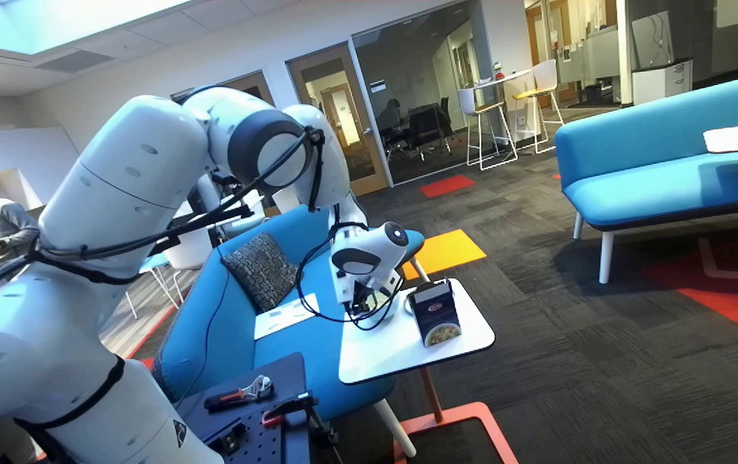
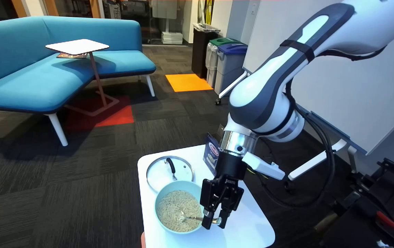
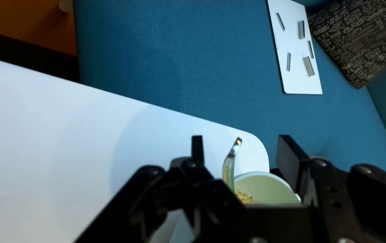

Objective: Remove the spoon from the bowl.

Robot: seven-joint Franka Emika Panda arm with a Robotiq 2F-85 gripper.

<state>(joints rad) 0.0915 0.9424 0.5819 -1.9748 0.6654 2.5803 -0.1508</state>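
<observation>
while the surface (image 2: 248,220) stands by a sofa (image 3: 179,50), the bowl (image 2: 179,185) contains grains (image 2: 174,206) and a spoon (image 3: 228,168), which the spread claw (image 3: 241,146) flanks.

The thin, curved, silvery metal spoon (image 3: 228,165) is glossy, with bright highlights. The round pale blue-green bowl (image 2: 188,186) is smooth; whether plastic or ceramic, it is hard to tell. The white, round-cornered desk (image 3: 44,135) has a smooth, hard-looking top. The round, see-through lid (image 2: 159,174) looks like glass with a metal rim. The black two-fingered claw (image 2: 215,222) is largely matt, the round silvery metal collar (image 2: 236,141) shiny. The long blue sofa (image 3: 179,50) wears matt woven cloth; the flat dark grey carpet (image 1: 536,386) looks rough.
</observation>
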